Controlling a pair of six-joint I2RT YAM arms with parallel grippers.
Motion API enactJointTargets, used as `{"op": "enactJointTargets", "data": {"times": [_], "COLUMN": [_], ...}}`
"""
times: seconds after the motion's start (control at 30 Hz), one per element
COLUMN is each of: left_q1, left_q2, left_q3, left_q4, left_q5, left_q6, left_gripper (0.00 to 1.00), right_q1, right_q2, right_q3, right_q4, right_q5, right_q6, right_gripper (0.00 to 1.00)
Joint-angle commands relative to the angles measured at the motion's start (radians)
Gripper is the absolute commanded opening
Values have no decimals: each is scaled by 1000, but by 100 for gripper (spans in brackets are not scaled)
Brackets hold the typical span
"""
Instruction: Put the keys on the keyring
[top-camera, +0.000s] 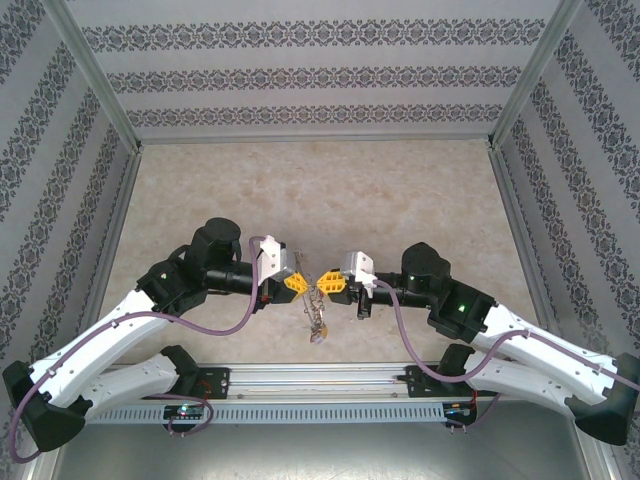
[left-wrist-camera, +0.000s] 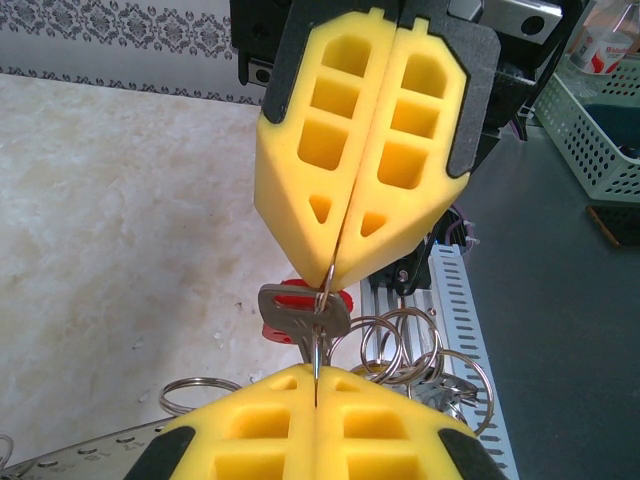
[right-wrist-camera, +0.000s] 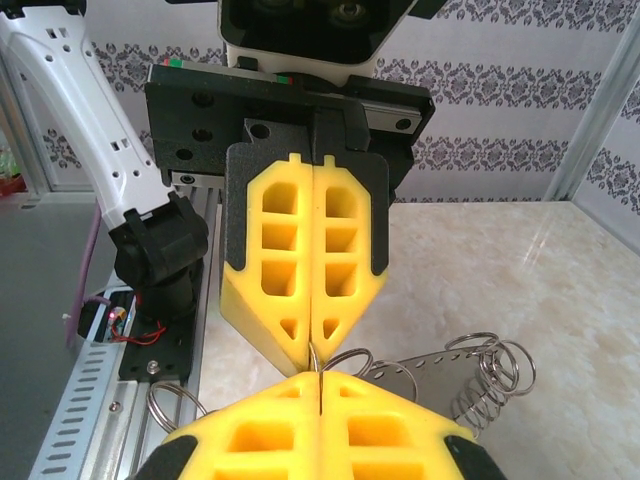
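Where the two arms meet above the near middle of the beige marbled table (top-camera: 300, 190), the left gripper (top-camera: 298, 283) and the right gripper (top-camera: 331, 285) point at each other, almost tip to tip. Each has its yellow foam fingers pressed flat together. Both are clamped on the same thin silver wire keyring (left-wrist-camera: 317, 352), and its wire crosses the short gap from one seam into the other. On that stretch of wire, between the tips, hangs the small silver metal key (left-wrist-camera: 300, 315), with its red oblong plastic tag (left-wrist-camera: 298, 288) just behind it. In the left wrist view, a bunch of small silver split rings (left-wrist-camera: 405, 345) dangles just right of the key, over the perforated grey metal rail (left-wrist-camera: 462, 300) at the table's near edge. From above, the hanging bunch (top-camera: 316, 325) lies just on the near side of the two tips, between the arms.
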Motion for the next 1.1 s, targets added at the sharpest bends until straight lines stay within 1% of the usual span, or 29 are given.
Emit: {"op": "enactJointTargets", "data": {"times": [0.0, 0.53, 0.7, 0.83, 1.07], "left_q1": [-8, -9, -8, -9, -9], "left_q2": [-20, -26, -26, -23, -23], "left_q3": [13, 12, 10, 8, 8], "left_q4": [5, 5, -1, -1, -2], "left_q5": [12, 1, -6, -19, -14], "left_q6": [23, 24, 27, 32, 30], "left_gripper": [0, 0, 0, 0, 0], "right_q1": [10, 10, 10, 10, 11], "right_q2": [3, 21, -16, -34, 0], "right_q3": [8, 14, 7, -3, -8], "right_q4": [22, 23, 15, 12, 41], "right_q5": [-10, -30, -9, -17, -15], "right_q6": [-1, -1, 2, 15, 28], "right_gripper": [0, 0, 0, 0, 0]}}
